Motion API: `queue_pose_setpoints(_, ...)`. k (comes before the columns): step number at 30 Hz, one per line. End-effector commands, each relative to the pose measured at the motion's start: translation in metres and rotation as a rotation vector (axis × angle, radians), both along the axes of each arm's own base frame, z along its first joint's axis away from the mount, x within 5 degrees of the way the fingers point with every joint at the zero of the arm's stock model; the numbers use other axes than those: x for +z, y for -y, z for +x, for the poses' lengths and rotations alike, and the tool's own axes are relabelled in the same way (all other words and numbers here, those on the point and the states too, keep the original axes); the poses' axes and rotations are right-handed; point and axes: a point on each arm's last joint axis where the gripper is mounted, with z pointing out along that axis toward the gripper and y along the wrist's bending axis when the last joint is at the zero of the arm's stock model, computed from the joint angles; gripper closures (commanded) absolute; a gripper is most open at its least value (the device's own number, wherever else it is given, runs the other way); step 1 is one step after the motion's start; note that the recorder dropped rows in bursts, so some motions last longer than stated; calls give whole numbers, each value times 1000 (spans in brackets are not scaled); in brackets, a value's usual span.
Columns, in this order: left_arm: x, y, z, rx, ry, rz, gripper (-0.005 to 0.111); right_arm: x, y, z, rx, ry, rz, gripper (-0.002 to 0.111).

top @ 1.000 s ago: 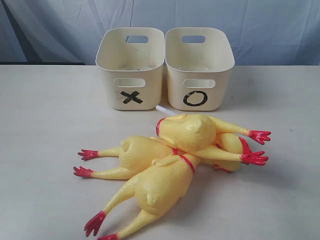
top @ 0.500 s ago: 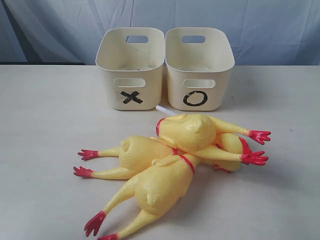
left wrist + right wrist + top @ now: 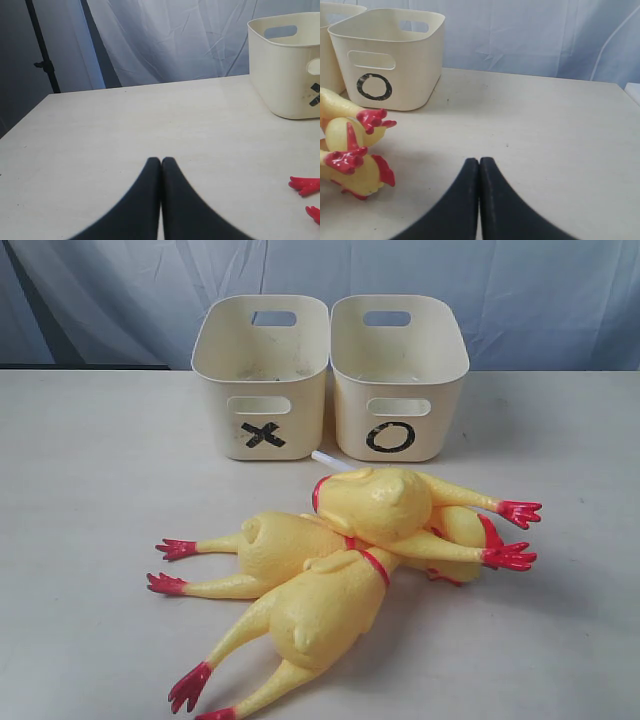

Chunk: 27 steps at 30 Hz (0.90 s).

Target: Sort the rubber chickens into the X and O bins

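Bench (image 3: pixel 80 490): pale top, blue-grey cloth hanging behind the far edge.

Bins: two cream tubs stand upright, side by side at the middle of the far edge. X bin (image 3: pixel 262 380) is toward the left edge, O bin (image 3: pixel 400 380) toward the right. Black marks face the near edge.

Chickens: all three lie in one pile on the bench, outside the bins, between them and the near edge.
- Front chicken (image 3: pixel 320 610) is biggest in view, lying diagonally, red feet almost at the near edge.
- Left chicken (image 3: pixel 280 545) has its legs stretched toward the left edge.
- Top chicken (image 3: pixel 385 502) lies across the other bodies, legs toward the right edge.
- Heads of the left and front chickens show beyond the top one.

Left gripper (image 3: pixel 161 162): fingers pressed together, nothing between them, over bare bench toward the left edge, well apart from the pile.

Right gripper (image 3: pixel 479 162): same, clenched on nothing, toward the right edge.

White stick (image 3: pixel 328 460): lies just in front of the gap between the bins, one end under the top chicken.
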Motion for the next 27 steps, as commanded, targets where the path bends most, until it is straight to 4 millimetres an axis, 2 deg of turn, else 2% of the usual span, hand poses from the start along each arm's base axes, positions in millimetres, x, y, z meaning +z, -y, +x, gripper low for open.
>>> queue_pose_setpoints(1,0,0,0,-1,12,-7,107,0,0,0,-5,12,3,107)
queue_pose_setpoints(22,2,1,0,-5,29,-19,107,0,0,0,-5,12,3,107)
queue_pose_setpoints(23,3,2,0,-10,46,-67,107,0,0,0,-5,12,3,107)
queue_pose_setpoints(27,14,6,1,-28,165,-440,107,0,0,0,-5,12,3,107)
